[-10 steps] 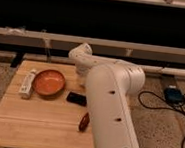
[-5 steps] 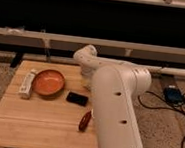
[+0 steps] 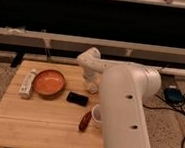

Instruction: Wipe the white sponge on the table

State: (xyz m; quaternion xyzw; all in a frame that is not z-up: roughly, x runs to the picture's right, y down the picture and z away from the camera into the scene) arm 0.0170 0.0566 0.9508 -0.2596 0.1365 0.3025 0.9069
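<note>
The table (image 3: pixel 35 125) is a light wooden plank top filling the lower left. My white arm rises from the lower right, bends over the table's back right part and points down. My gripper (image 3: pixel 91 87) is at the tabletop just right of the orange bowl. The white sponge does not show; it is hidden or out of view, possibly under the gripper.
An orange bowl (image 3: pixel 48 82) sits at the back left, with a long white bar-shaped object (image 3: pixel 28 83) to its left. A black flat object (image 3: pixel 77 98) and a reddish-brown object (image 3: pixel 85 120) lie mid-table. A white cup (image 3: pixel 96 115) shows partly beside my arm. Cables and a blue device (image 3: pixel 173 94) are on the floor at right.
The arm's wrist and gripper have shifted a little to the right and toward the table's middle. The objects on the table have not moved.
</note>
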